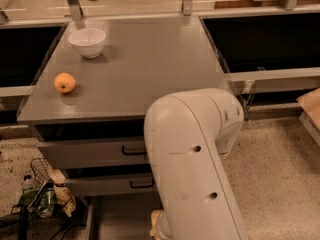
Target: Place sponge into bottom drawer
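The white arm [195, 164] fills the lower middle of the camera view and reaches down in front of the grey cabinet. My gripper is hidden behind the arm, somewhere low by the frame's bottom edge. A pale yellow corner of the sponge [155, 223] peeks out at the arm's left side, over the open bottom drawer [117, 218]. Only a strip of the drawer's flat grey floor shows. I cannot see whether the sponge is held or resting.
On the cabinet top [145, 69] lie an orange fruit [65, 82] at the left and a white bowl [87, 42] at the back left. Two upper drawers [95, 153] with black handles are closed. Cables and clutter [40, 199] sit on the floor at the left.
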`<state>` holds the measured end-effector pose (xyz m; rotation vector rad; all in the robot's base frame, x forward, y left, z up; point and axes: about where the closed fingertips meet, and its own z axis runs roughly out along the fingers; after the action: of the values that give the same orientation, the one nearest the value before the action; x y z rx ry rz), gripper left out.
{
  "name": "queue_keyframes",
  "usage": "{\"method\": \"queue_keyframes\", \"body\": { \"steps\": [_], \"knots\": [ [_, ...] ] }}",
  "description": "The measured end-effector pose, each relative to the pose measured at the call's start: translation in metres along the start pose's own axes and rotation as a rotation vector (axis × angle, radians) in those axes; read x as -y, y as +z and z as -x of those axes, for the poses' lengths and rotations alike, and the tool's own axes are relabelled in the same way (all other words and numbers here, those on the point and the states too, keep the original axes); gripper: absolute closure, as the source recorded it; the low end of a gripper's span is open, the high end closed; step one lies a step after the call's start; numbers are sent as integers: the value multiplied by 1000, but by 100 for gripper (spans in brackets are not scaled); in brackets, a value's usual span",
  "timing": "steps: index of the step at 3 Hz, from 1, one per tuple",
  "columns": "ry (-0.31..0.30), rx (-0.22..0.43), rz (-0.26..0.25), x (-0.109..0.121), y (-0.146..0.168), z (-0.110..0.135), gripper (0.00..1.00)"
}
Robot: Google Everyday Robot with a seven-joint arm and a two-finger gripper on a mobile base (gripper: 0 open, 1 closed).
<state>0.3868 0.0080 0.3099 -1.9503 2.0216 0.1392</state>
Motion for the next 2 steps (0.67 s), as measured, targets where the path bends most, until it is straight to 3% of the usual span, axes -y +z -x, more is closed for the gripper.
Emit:
{"method": "queue_keyframes", "body": {
  "steps": [1,2],
  "knots": [
    [-20,23,35,6,31,13,100],
    [-20,23,35,6,31,13,100]
  ]
}}
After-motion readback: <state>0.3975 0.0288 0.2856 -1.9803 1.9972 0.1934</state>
